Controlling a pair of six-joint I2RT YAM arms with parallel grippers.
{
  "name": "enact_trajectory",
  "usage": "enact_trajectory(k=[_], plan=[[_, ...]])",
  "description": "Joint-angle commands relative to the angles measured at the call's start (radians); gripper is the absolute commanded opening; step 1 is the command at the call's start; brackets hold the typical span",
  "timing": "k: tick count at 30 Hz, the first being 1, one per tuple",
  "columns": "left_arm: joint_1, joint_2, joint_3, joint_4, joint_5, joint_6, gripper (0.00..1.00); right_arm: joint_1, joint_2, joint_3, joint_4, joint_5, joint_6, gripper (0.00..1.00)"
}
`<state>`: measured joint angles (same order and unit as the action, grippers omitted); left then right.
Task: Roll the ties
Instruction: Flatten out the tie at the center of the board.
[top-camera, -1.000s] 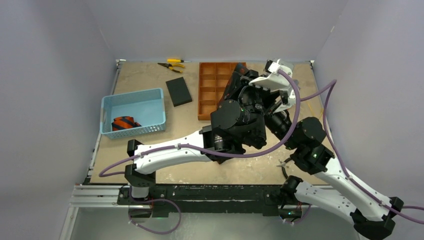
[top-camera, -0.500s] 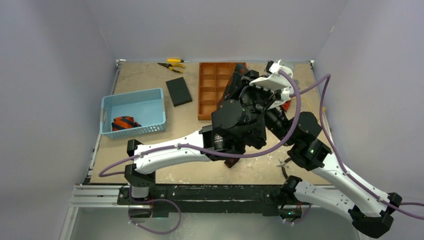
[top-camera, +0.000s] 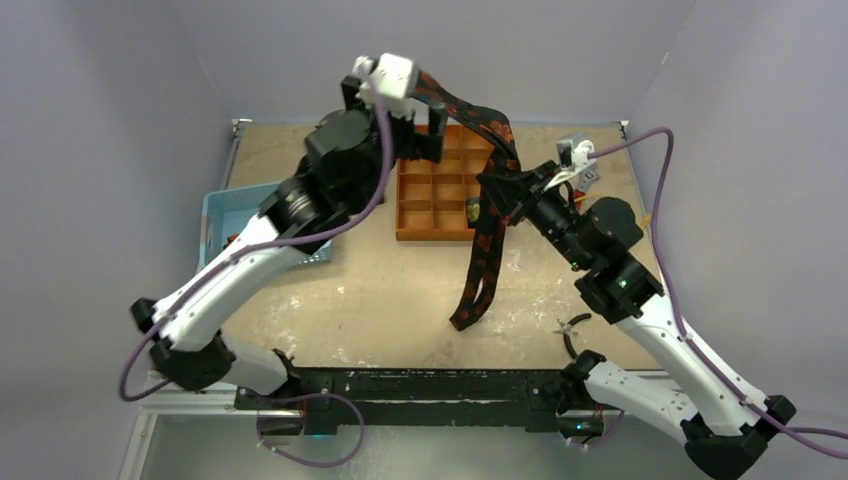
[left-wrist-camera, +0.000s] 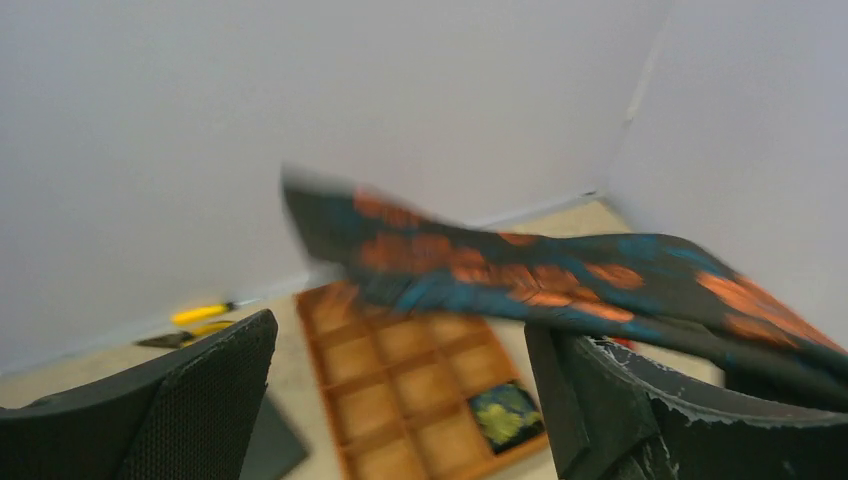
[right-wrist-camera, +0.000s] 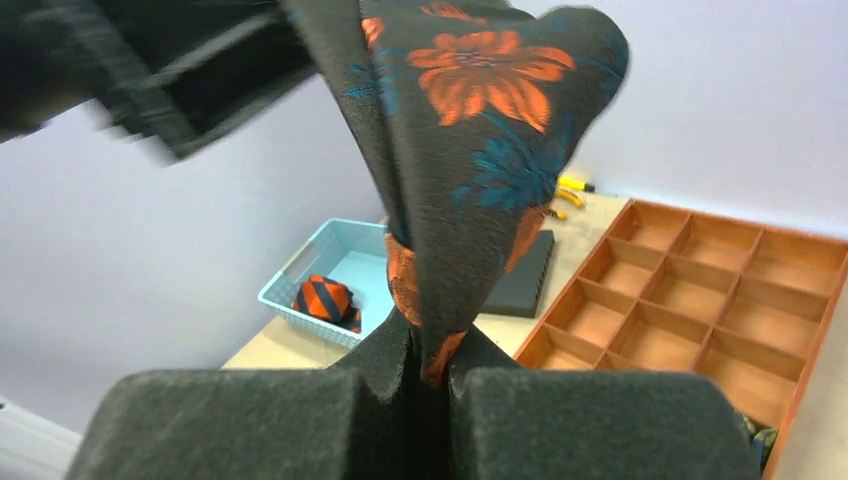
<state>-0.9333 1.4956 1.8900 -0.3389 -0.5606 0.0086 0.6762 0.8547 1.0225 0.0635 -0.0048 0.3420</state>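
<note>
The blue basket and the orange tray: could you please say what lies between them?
A flat black pad, visible in the right wrist view; the left arm hides it overhead.

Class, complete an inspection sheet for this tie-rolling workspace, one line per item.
Surface: tan board, scuffed pale near the front.
Job's things: floral tie held aloft, tail hanging toward the board; rolled striped tie in blue basket; rolled green-gold tie in orange tray.
Clutter: black pad, yellow-handled pliers, dark pliers.
Grippers: right gripper shut on floral tie; left gripper open, tie crossing beyond its fingers.
Cables: purple cables along both arms.
Surroundings: plain pale walls.
</note>
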Motion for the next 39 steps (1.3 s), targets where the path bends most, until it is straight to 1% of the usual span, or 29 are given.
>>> enact_trajectory(k=[1,3,4,5,8,10,13,14,16,18,19,21,22,24,27,29,31,33,35,37,39], plan=[[0.006,-0.261,-0.270,0.341,0.213,-0.228,0.95,-0.064,0.041,0.051,-0.005,-0.095,0.096,0.00],[0.007,-0.349,-0.401,0.475,0.173,-0.229,0.95,-0.102,0.074,0.068,0.013,-0.174,0.141,0.00],[0.008,-0.403,-0.473,0.516,0.158,-0.228,0.96,-0.119,0.093,0.077,0.034,-0.237,0.162,0.00],[0.008,-0.433,-0.501,0.535,0.162,-0.214,0.96,-0.136,0.115,0.088,0.045,-0.275,0.186,0.00],[0.009,-0.492,-0.557,0.504,0.229,-0.143,0.97,-0.199,0.181,0.107,0.120,-0.445,0.279,0.00],[0.008,-0.535,-0.594,0.495,0.341,-0.099,0.98,-0.270,0.217,0.086,0.255,-0.583,0.411,0.00],[0.010,-0.618,-0.692,0.546,0.480,-0.100,0.98,-0.410,0.279,0.024,0.588,-0.728,0.713,0.00],[0.009,-0.643,-0.723,0.560,0.523,-0.102,0.98,-0.449,0.303,0.004,0.728,-0.755,0.864,0.00],[0.009,-0.681,-0.786,0.581,0.575,-0.111,0.98,-0.521,0.360,-0.026,0.997,-0.760,1.094,0.00],[0.008,-0.710,-0.853,0.605,0.613,-0.134,0.98,-0.560,0.433,-0.022,1.250,-0.737,1.295,0.00],[0.009,-0.723,-0.885,0.621,0.620,-0.148,0.98,-0.570,0.464,-0.014,1.355,-0.720,1.371,0.00],[0.009,-0.747,-0.976,0.678,0.606,-0.190,0.98,-0.584,0.516,0.045,1.480,-0.696,1.473,0.00],[0.010,-0.759,-1.026,0.715,0.599,-0.209,0.98,-0.587,0.533,0.075,1.511,-0.693,1.500,0.00],[0.009,-0.781,-1.133,0.811,0.588,-0.238,0.99,-0.587,0.541,0.121,1.510,-0.696,1.510,0.00],[0.008,-0.794,-1.300,1.036,0.601,-0.259,0.99,-0.587,0.532,0.173,1.498,-0.701,1.520,0.00],[0.009,-0.775,-1.329,1.099,0.612,-0.250,0.99,-0.588,0.525,0.203,1.514,-0.684,1.546,0.00],[0.009,-0.738,-1.314,1.099,0.636,-0.240,0.99,-0.586,0.517,0.239,1.522,-0.662,1.562,0.00],[0.010,-0.697,-1.291,1.111,0.656,-0.262,0.99,-0.578,0.503,0.279,1.496,-0.643,1.553,0.00],[0.010,-0.656,-1.282,1.147,0.663,-0.309,0.99,-0.570,0.480,0.329,1.430,-0.625,1.517,0.00],[0.011,-0.619,-1.326,1.258,0.639,-0.399,0.98,-0.565,0.462,0.378,1.385,-0.612,1.485,0.00],[0.014,-0.584,-1.414,1.432,0.590,-0.510,0.99,-0.564,0.439,0.410,1.330,-0.608,1.456,0.00]])
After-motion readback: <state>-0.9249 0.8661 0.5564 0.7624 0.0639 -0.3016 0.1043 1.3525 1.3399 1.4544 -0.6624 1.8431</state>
